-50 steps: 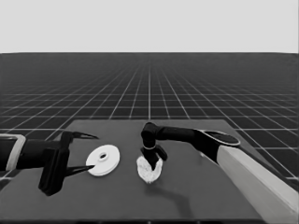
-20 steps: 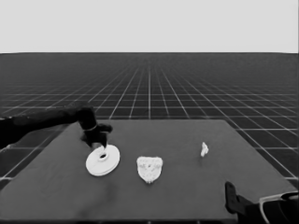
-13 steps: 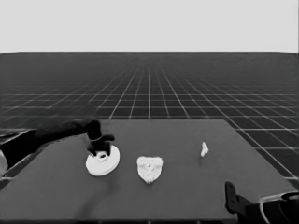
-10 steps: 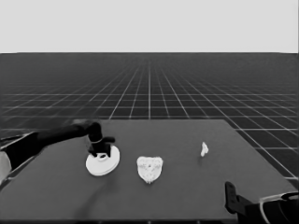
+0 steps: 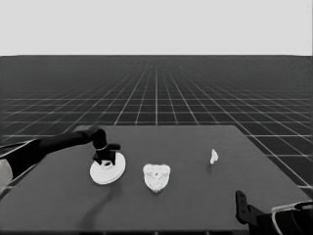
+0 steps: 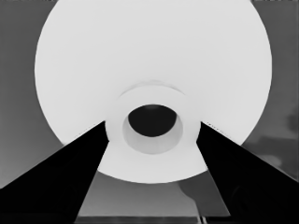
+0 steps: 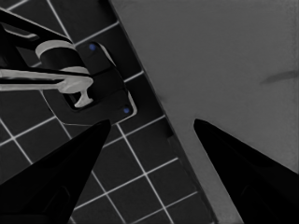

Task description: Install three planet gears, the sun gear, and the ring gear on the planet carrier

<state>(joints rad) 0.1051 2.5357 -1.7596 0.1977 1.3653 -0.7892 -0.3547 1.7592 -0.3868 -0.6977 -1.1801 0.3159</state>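
Shows the left gripper low at the left of the head view, reaching in from the left edge and set down over the larger round part on the table. From the left wrist, finds that part filling most of the frame, with the spread fingers either side of its raised middle, tips just beside it, not pinching. Places the smaller round part just right of the larger one, near the frame's lower centre, apart from it, with toothed shapes on top, number unclear. Sets a thin white piece well off to the right. Leaves the right gripper parked at the lower right corner of the head view, fingers spread over the table's edge and the floor grid
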